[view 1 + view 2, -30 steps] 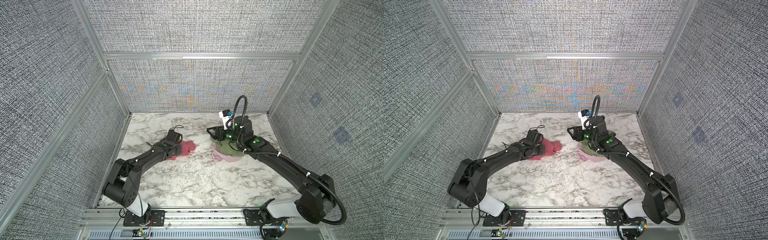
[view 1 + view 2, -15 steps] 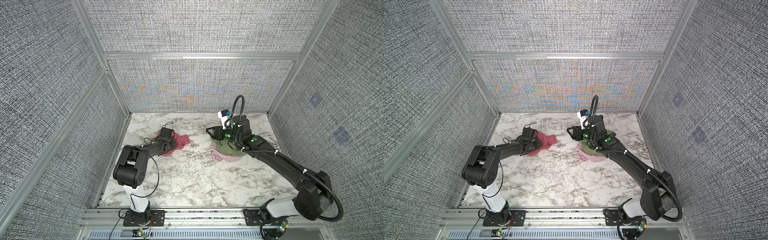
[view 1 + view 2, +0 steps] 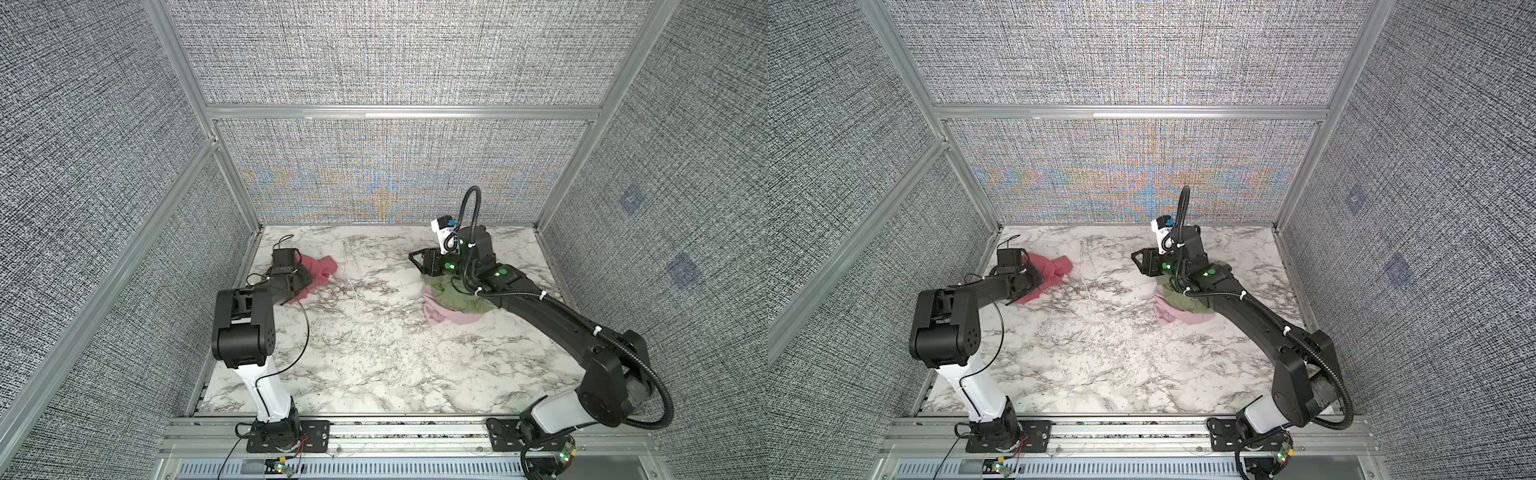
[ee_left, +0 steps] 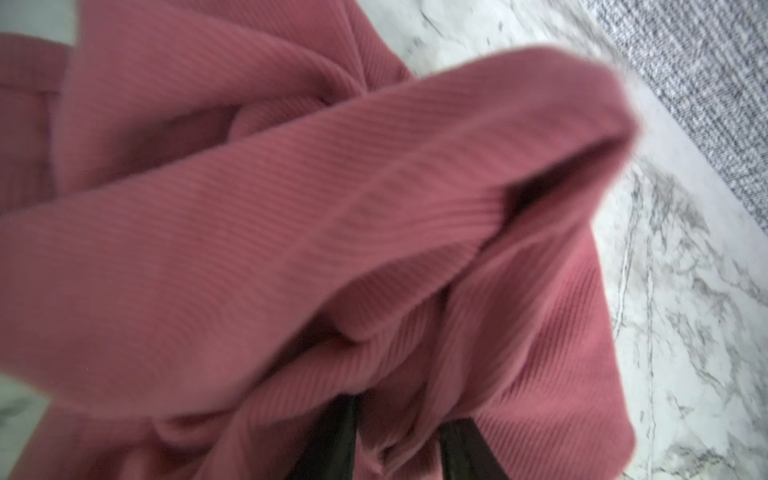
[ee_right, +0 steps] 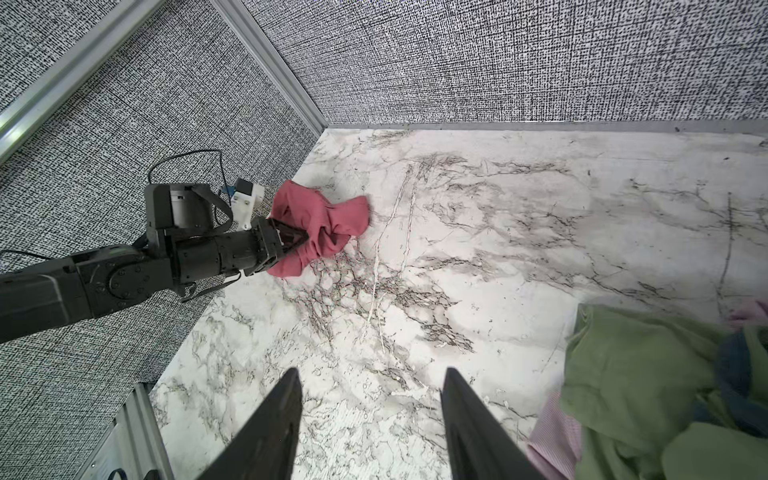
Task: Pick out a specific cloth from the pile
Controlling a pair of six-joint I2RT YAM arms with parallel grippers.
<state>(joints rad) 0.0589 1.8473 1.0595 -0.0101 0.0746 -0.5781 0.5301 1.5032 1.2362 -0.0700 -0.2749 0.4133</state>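
The cloth (image 3: 322, 269) (image 3: 1057, 269) is deep rose-red and bunched near the table's far left wall, apart from the pile. My left gripper (image 5: 305, 239) (image 4: 399, 444) is shut on it, and ribbed red folds hide most of its black fingers (image 4: 336, 440). The cloth (image 5: 332, 222) (image 4: 291, 208) droops from the jaws onto the marble. The pile (image 3: 453, 299) (image 3: 1183, 303) lies at the far right, olive green over pale pink, partly under my right arm. My right gripper (image 5: 372, 372) (image 3: 415, 259) hovers open beside the pile's left edge with only bare marble between its fingers.
A grey-blue cloth (image 5: 735, 365) peeks out between the olive folds (image 5: 644, 374), and the pale pink cloth (image 5: 557, 436) sticks out below. Fabric-covered walls with aluminium posts (image 3: 232, 183) close in the marble table (image 3: 374, 340) on three sides.
The left arm has carried the red cloth further left and back toward the left wall, with its elbow folded upward. The right arm has stayed almost still over the pile.
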